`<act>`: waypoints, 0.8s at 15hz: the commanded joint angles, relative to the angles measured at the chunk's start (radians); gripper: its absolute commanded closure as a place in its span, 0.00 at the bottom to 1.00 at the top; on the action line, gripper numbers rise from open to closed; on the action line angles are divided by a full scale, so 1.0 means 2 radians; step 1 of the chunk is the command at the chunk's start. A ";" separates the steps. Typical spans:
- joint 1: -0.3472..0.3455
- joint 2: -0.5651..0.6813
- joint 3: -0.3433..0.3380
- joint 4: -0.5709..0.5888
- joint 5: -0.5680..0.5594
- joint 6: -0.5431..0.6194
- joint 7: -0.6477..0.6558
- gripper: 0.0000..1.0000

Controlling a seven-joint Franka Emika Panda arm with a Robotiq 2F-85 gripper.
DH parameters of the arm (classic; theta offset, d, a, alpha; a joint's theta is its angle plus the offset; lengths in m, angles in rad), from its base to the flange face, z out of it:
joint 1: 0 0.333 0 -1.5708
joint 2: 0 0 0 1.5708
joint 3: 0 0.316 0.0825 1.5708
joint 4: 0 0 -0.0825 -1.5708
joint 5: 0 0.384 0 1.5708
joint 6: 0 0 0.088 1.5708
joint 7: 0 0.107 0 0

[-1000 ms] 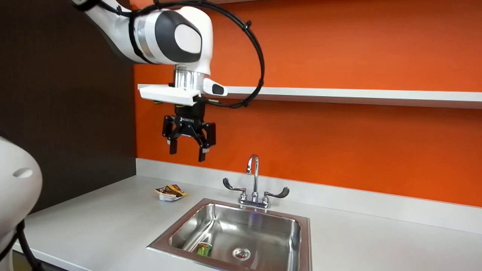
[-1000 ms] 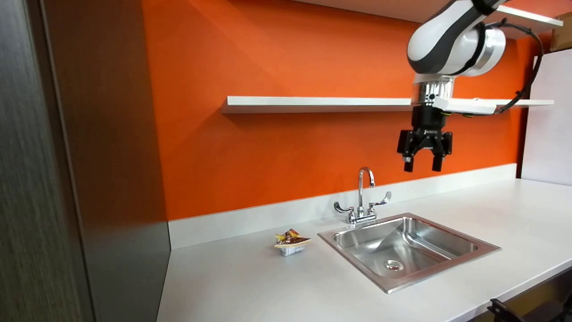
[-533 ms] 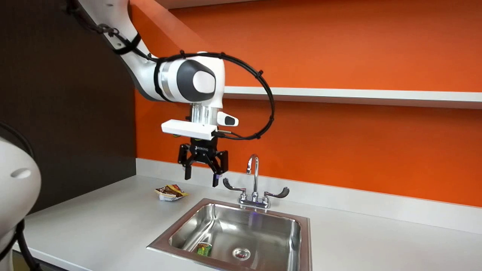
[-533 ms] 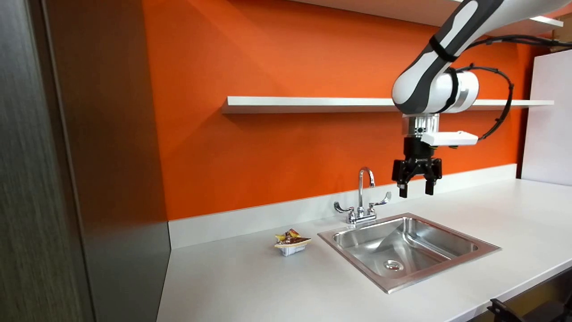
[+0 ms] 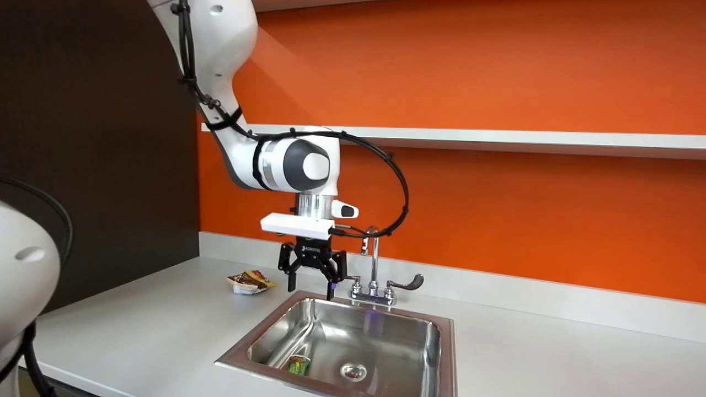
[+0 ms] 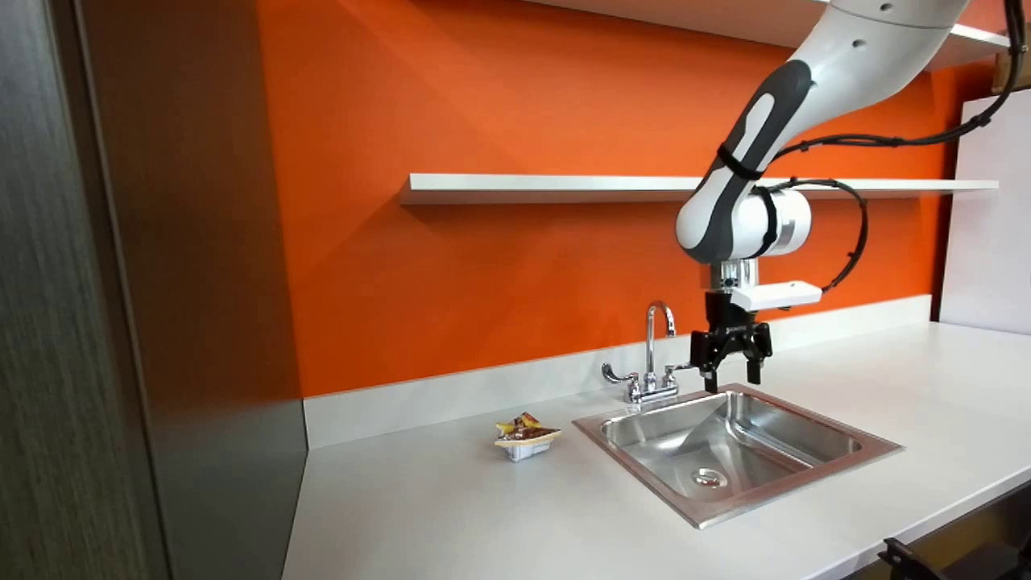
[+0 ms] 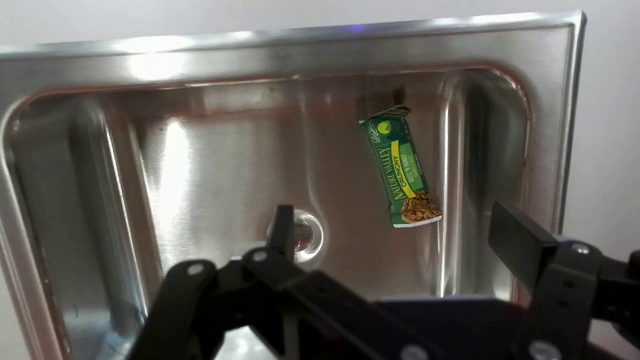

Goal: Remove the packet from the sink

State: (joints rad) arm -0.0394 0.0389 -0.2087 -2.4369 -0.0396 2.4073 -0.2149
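Gripper (image 5: pixel 311 291): we are seeing its jaws standing wide apart.
Sink (image 7: pixel 320 55): spreading beneath the gripper.
Packet (image 7: pixel 400 170): lying in the sink, below the gripper.
Brown-and-white object (image 6: pixel 527 437): sitting on the counter (image 6: pixel 451 515), well apart from the gripper.

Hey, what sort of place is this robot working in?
Likely a kitchenette or break room: a stainless steel sink set into a pale countertop, a two-handled chrome faucet, and a Nature Valley packet lying in the sink.
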 commanded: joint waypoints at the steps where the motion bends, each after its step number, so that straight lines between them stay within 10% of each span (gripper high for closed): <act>1: -0.013 0.058 0.025 0.044 0.004 0.004 -0.011 0.00; 12: -0.010 0.156 0.056 0.091 -0.015 0.007 0.001 0.00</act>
State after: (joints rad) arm -0.0394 0.3099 -0.1219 -2.2896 -0.0434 2.4190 -0.2149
